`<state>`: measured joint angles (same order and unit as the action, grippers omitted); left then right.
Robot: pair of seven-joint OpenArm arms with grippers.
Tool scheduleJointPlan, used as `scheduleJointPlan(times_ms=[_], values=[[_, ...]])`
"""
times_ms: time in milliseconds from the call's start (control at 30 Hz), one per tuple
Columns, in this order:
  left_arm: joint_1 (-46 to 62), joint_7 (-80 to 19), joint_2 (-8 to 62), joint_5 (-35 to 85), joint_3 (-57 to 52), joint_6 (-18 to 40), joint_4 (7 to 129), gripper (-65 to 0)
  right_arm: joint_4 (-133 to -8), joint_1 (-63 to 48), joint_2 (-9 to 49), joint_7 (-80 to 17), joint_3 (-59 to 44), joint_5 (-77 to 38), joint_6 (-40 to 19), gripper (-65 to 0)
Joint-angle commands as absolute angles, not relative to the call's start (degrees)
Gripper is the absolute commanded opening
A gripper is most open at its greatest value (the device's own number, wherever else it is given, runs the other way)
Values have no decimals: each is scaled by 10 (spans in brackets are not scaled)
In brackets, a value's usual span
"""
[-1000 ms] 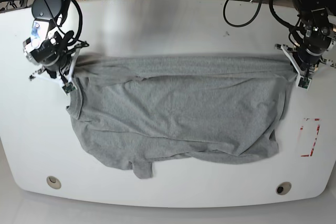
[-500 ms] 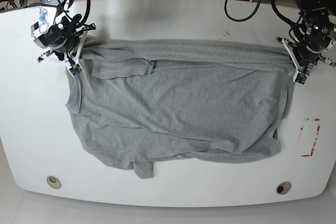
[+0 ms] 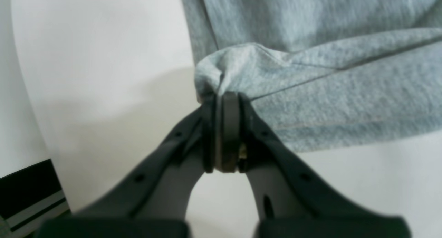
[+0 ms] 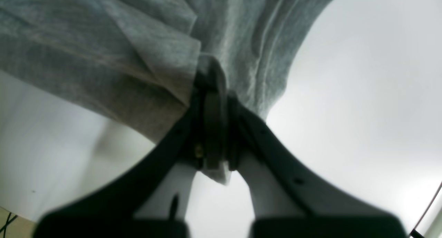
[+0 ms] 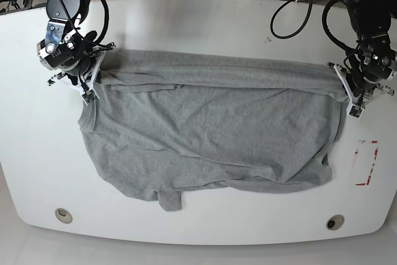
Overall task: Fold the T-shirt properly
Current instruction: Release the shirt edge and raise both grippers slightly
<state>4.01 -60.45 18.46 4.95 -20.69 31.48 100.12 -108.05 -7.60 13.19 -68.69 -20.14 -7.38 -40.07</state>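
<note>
The heather-grey T-shirt (image 5: 211, 128) lies spread on the white table (image 5: 205, 23), plain side up, its far edge folded over in a long band. My left gripper (image 5: 355, 105), at the base view's right, is shut on the band's right end. In the left wrist view the left gripper (image 3: 226, 98) pinches a bunched fold of the T-shirt (image 3: 345, 93). My right gripper (image 5: 89, 93), at the base view's left, is shut on the band's left end. In the right wrist view the right gripper (image 4: 212, 81) clamps layered cloth of the T-shirt (image 4: 103, 41). No lettering shows.
A red-outlined rectangle (image 5: 366, 162) is marked on the table right of the shirt. Two round holes (image 5: 62, 215) (image 5: 335, 222) sit near the front edge. Black cables (image 5: 291, 4) trail across the table's far side behind the arms.
Both grippers, still shut on the shirt, carried its far edge away from the front, then came back slightly. The folded band along the far side has grown wider.
</note>
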Motion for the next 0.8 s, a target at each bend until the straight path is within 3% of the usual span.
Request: scheduleJointPlan(times_ms=[0,767], values=[[11,-597,203,44,-204,313,990,-650,-1062,-52,140,-679,-204,-65,-400,-650],[-45,-524,226,44,-142,313,865,-650,-977,13,143,-641,-204,-64,-400,-648]])
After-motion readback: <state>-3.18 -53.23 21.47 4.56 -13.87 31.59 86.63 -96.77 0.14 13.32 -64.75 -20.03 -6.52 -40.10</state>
